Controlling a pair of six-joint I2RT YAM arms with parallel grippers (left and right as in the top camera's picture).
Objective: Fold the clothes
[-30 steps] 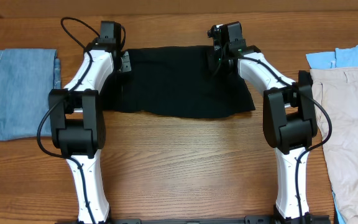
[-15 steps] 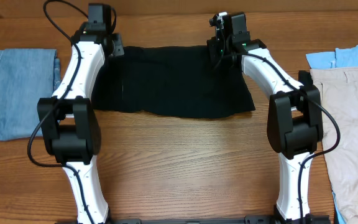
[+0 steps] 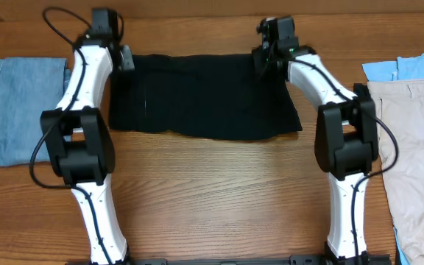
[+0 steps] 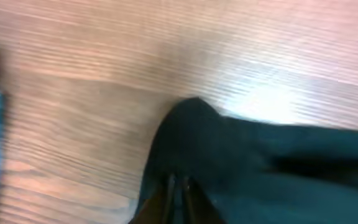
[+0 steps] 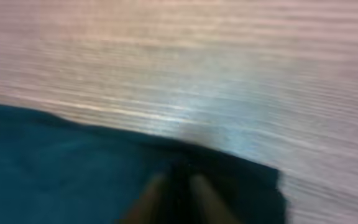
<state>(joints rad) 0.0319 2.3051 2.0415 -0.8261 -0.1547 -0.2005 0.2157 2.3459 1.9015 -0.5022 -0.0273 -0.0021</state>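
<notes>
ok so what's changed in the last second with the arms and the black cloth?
The left gripper, pinching the far left corner of the plain black shorts-like garment, drew outward to the left and farther back, pulling that edge along and spreading the cloth wider. The right gripper, at the far right corner, crept slightly back. The folded blue denim garment, beige garment and light blue garment stayed put.

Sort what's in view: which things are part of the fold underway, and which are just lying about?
In play: black garment, its far corners just released by the left hand and right hand.
Lying about: denim garment on the left; light blue garment and beige garment on the right, untouched.
</notes>
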